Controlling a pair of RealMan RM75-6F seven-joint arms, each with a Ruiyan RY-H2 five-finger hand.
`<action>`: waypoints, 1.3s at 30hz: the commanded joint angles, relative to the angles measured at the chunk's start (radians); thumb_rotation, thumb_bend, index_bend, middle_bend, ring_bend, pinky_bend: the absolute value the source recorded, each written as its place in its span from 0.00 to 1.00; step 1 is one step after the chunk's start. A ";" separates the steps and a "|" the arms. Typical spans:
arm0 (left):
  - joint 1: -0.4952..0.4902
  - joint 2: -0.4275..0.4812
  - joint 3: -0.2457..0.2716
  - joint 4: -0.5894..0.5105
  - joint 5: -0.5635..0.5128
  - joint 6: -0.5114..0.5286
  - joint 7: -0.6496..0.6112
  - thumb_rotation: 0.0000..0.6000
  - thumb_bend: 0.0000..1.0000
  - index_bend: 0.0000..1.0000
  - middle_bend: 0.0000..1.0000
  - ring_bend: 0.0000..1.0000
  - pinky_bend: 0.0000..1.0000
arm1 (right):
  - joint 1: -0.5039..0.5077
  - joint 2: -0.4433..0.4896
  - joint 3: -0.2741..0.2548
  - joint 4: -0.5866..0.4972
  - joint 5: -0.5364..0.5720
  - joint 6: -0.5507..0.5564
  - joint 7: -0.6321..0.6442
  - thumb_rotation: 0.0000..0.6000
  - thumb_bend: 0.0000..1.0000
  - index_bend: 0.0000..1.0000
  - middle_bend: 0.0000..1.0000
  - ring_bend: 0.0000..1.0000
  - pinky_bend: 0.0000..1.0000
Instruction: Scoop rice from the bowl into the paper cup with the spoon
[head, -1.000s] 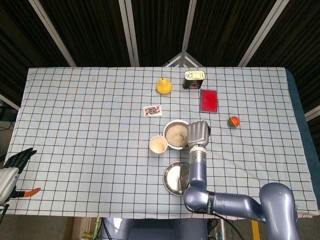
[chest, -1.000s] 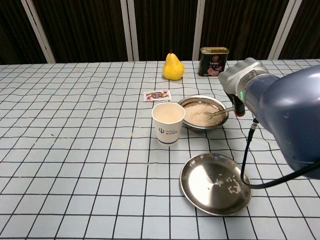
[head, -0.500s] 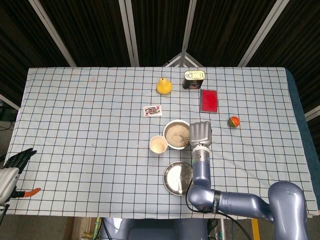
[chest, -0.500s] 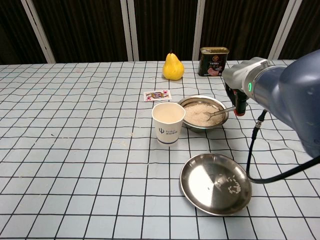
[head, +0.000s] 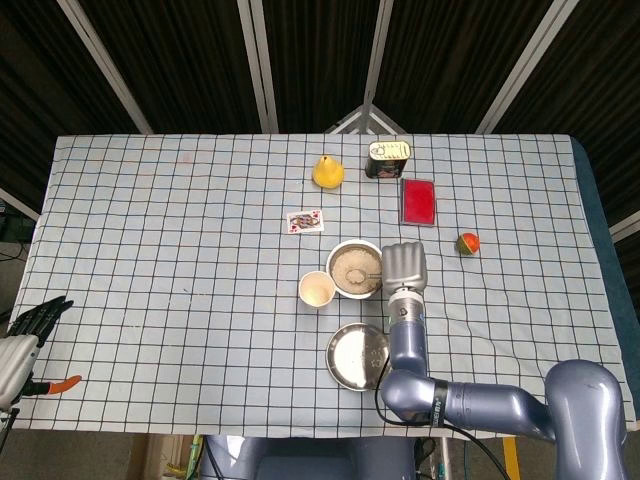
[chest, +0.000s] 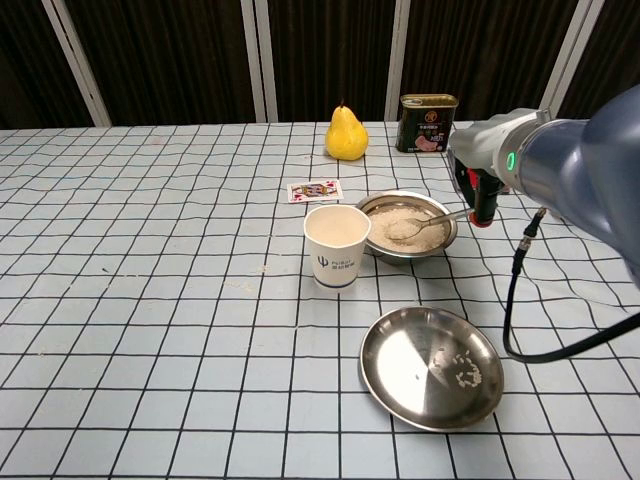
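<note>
A steel bowl of white rice stands mid-table. Just left of it is the white paper cup, upright. My right hand is at the bowl's right rim and grips the handle of a metal spoon. The spoon slopes down to the left, and its scoop end lies on the rice. My left hand hangs off the table's near left edge with its fingers apart, holding nothing.
An empty steel plate with a few stray grains lies in front of the bowl. Behind are a playing card, a yellow pear, a tin can, a red box and a small orange-green ball.
My right hand has shifted a little to the right. The spoon's scoop end, earlier dug into the rice, now shows on top of it further left.
</note>
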 joint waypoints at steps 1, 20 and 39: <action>0.000 0.000 0.000 0.000 -0.001 0.000 0.001 1.00 0.02 0.00 0.00 0.00 0.00 | 0.005 0.009 0.003 -0.008 0.011 0.003 0.004 1.00 0.54 0.67 0.96 1.00 0.98; -0.002 0.000 -0.002 -0.002 -0.005 -0.006 0.007 1.00 0.02 0.00 0.00 0.00 0.00 | 0.042 0.072 0.056 -0.040 0.140 -0.021 0.042 1.00 0.54 0.68 0.96 1.00 0.98; -0.002 -0.001 -0.002 -0.004 -0.005 -0.007 0.014 1.00 0.02 0.00 0.00 0.00 0.00 | 0.085 0.108 0.057 -0.073 0.209 -0.019 0.076 1.00 0.54 0.68 0.96 1.00 0.98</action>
